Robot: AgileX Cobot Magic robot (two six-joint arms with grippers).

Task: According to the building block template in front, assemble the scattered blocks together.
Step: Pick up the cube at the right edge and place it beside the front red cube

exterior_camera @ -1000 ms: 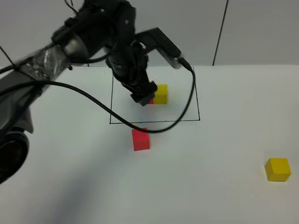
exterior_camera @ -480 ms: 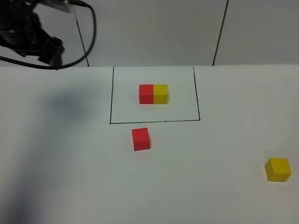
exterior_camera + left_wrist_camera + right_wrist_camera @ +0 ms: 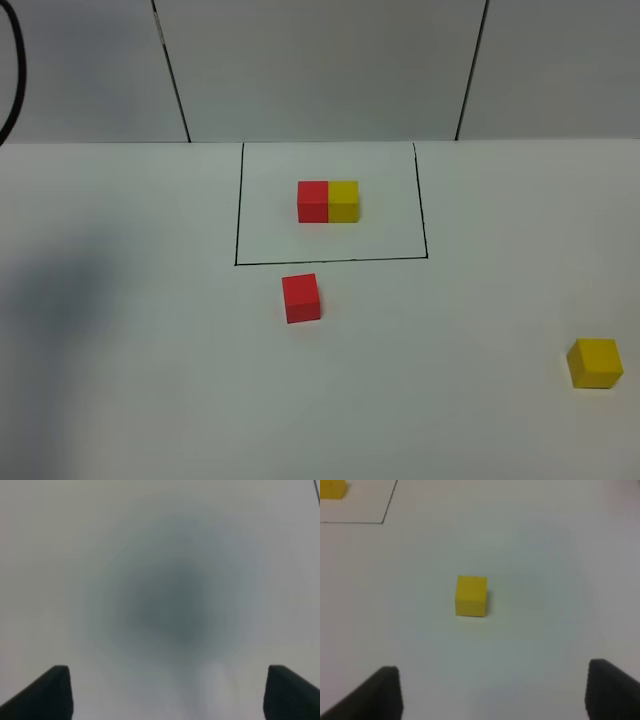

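My left fingers (image 3: 47, 696) stand wide apart with nothing between them, over a blurred pale grey surface with a soft dark shadow in its middle. My right fingers (image 3: 612, 692) are spread too and hold nothing. The loose yellow cube (image 3: 471, 596) sits flat on the white table (image 3: 545, 630) ahead of them, clear of both tips. In the high view it lies far out on the right side of the table, well apart from the loose red cube (image 3: 301, 298), which rests just outside the near line of the black-lined rectangle (image 3: 237, 215). Inside that rectangle stands the building block template (image 3: 328, 201), its red half on the left and touching its yellow half. A black cable (image 3: 12, 90) curves in at the upper left edge
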